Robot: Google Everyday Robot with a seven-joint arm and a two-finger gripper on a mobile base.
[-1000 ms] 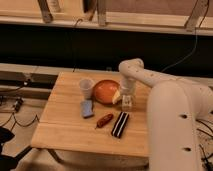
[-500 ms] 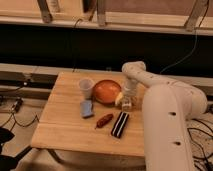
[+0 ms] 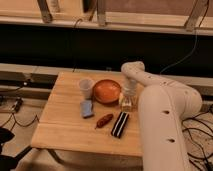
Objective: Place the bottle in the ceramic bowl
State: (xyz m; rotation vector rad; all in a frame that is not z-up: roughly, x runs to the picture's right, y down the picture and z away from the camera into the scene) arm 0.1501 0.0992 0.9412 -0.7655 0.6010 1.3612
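At the right rim of the ceramic bowl [image 3: 107, 91], the tool [image 3: 129, 95] hangs low over the table [image 3: 65, 127], reaching down from the white arm [image 3: 150, 80] that curves in from the right. The bottle [image 3: 127, 104] sits directly beneath it, upright or nearly so, just beside the bowl and outside it. Whether the tool is clamped on the bottle or only poised around it, I cannot tell.

My reading is that the step in hand is the grasp or the very start of the carry: the bottle is not yet in the bowl. The next move calls for a secure hold, a lift high enough to clear the bowl's rim, a short shift to the left over the dish, and then a release. The translucent cup [image 3: 86, 87] stands just left of the bowl, so an overshoot that way could knock it.

By count, the table carries:
- one bottle
- one orange-red bowl
- one cup
- one blue pad-like item [image 3: 87, 108]
- one reddish-brown oblong item [image 3: 104, 120]
- one black striped packet [image 3: 120, 124]

One arm with one tool is at work.
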